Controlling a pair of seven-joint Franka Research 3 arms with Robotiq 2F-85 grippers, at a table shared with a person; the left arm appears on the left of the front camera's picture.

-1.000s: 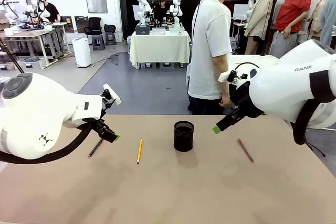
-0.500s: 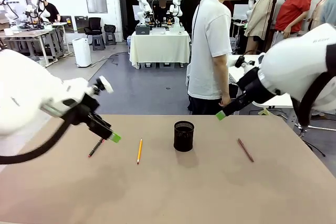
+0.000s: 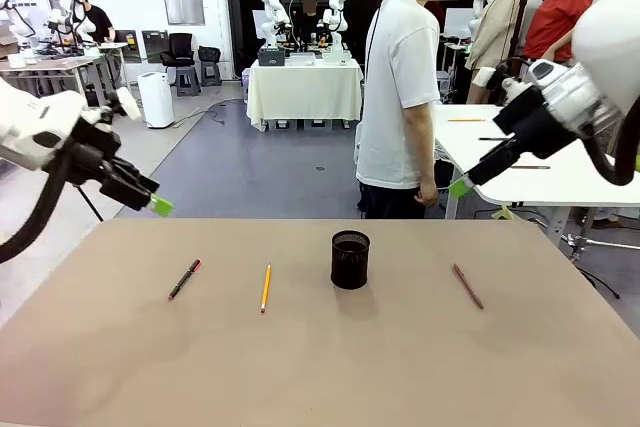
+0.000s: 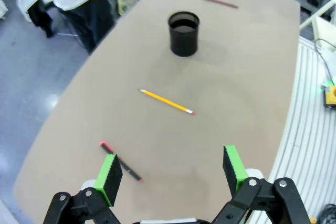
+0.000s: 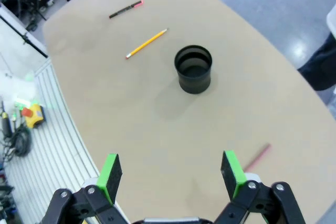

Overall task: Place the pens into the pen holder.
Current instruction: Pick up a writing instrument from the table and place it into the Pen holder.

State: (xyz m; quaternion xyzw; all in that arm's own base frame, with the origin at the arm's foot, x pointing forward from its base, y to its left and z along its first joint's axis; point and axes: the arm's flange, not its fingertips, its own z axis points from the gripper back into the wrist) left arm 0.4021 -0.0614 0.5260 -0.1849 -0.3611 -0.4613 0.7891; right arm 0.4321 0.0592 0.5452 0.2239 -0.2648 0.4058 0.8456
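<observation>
Lying flat on the tan counter [image 3: 320,367], well apart in a row left to right: black pen [image 3: 184,279] with red end, yellow pencil [image 3: 266,287], upright black mesh cup [image 3: 350,259], reddish-brown pencil [image 3: 467,286]; all three outside the cup. Left jaws apart, raised near the counter's far left corner. Right jaws apart, raised near its far right corner. Person in white T-shirt [image 3: 400,97] stands at far edge; grey floor [image 3: 270,167] behind.

A tan table [image 3: 320,367] is seen in the foreground. At its far edge a person [image 3: 400,97] in a white T-shirt is seen standing. Farther back, a cloth-draped table [image 3: 305,92], a white floor unit [image 3: 155,99] and a black chair [image 3: 181,50] are seen.
</observation>
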